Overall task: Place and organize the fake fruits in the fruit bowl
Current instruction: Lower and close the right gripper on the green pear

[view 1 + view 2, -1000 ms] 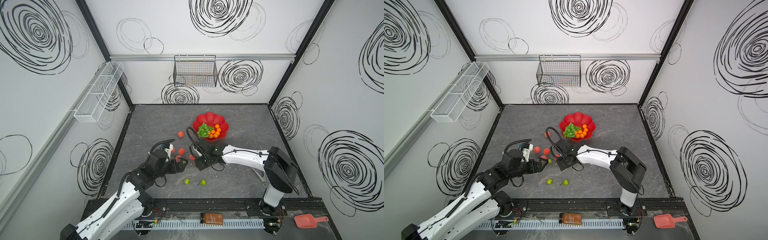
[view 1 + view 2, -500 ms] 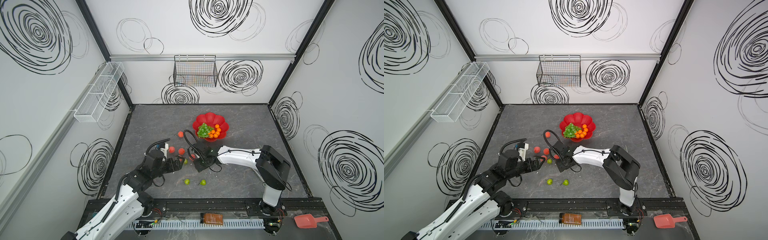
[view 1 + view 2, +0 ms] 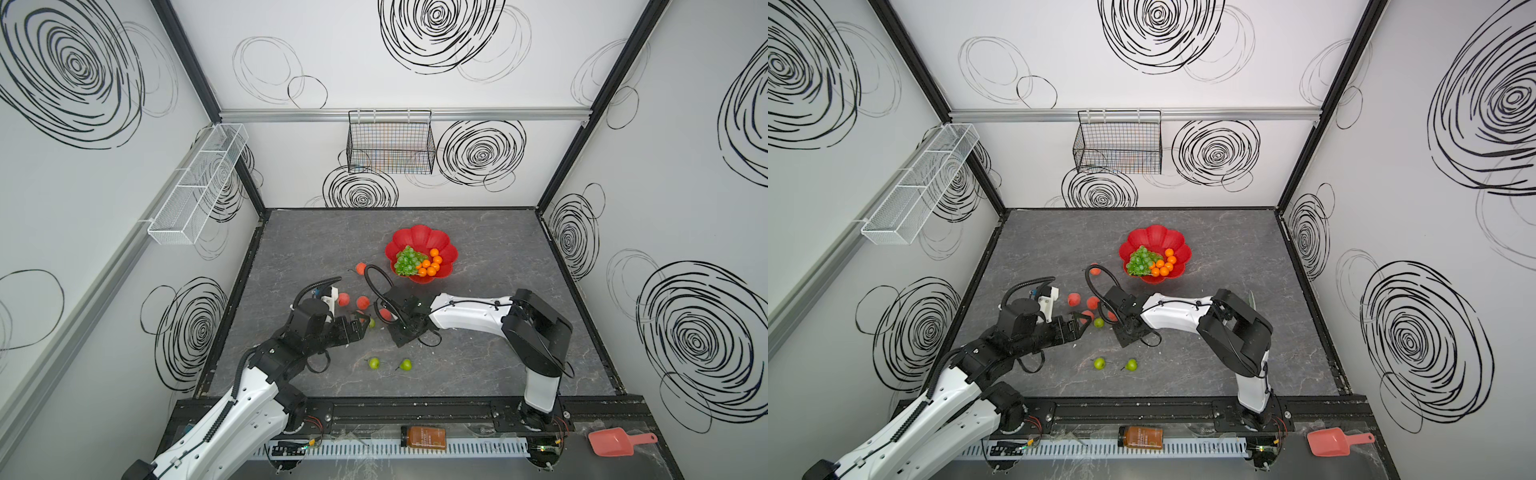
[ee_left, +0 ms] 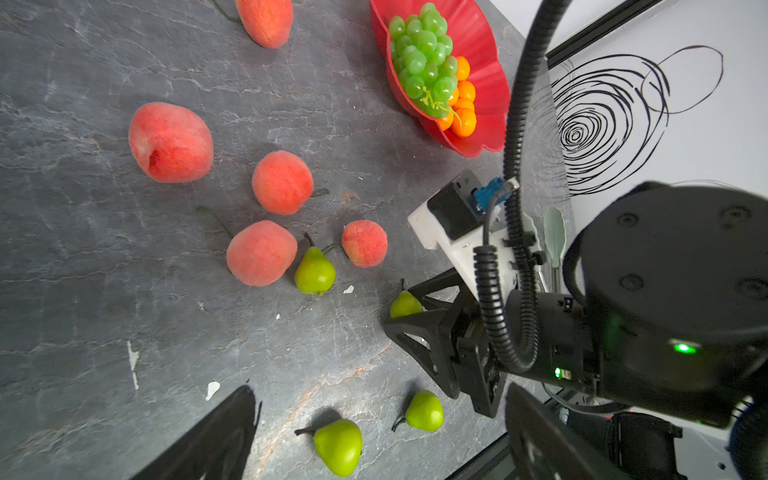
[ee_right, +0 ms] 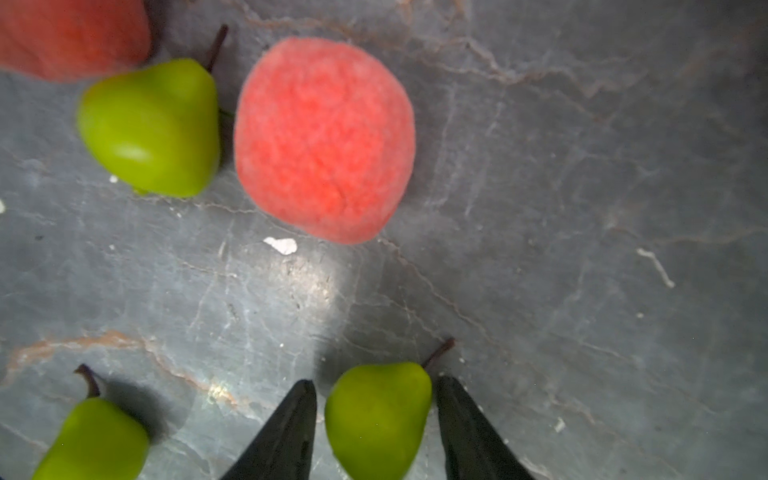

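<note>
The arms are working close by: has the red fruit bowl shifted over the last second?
No. The fruit bowl sits where it was, judged against the wire basket on the wall.

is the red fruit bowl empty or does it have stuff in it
Partly filled: the fruit bowl holds the green grapes and several oranges; its far side is bare.

Bright even light, soft shadows, glare on the tabletop (image 5: 307, 282), right wrist view blurry.
</note>
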Controlling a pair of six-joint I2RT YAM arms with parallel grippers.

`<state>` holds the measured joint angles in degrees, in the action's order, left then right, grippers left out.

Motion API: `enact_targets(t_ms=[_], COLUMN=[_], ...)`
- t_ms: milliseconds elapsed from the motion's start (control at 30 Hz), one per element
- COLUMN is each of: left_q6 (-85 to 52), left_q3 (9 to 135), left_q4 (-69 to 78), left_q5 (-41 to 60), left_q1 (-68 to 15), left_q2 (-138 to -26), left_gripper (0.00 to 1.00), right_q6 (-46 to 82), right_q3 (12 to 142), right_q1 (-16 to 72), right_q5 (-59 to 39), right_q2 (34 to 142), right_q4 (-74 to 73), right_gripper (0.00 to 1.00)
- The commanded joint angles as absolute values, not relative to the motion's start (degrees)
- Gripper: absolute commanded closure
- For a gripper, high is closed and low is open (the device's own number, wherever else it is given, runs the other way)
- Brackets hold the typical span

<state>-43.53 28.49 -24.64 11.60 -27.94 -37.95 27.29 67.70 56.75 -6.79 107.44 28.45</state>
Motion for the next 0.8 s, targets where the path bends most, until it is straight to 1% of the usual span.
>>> enact_targets(t_ms=[0, 133, 400, 600, 767], left_q6=[-43.2, -42.9, -42.4, -40.3, -38.9], left_q3=[28.0, 28.1, 28.4, 29.7, 32.1], left_q4=[-23.2, -23.2, -22.9, -19.4, -16.2], left_q5=[12.3, 12.4, 12.7, 14.0, 14.9], left_q1=[-27.5, -27.5, -27.4, -27.5, -27.6], left_q2=[-37.9, -38.1, -38.3, -40.7, -44.1], left_gripper=[0.04, 0.04, 0.04, 0.04, 0.04], right_q6=[27.7, 27.7, 27.9, 27.8, 28.1], right_q3=[69.1, 69.0, 68.7, 67.9, 66.2], right_q1=[57.2, 57.2, 57.2, 55.5, 52.0], right_q5=[-5.2, -5.2, -5.4, -9.3, -12.4], right_q2=[108.4, 108.2, 107.2, 104.3, 99.4], right_q4=[29.3, 29.2, 29.2, 27.8, 27.0], right_gripper=[0.53, 0.56, 0.60, 0.61, 0.61])
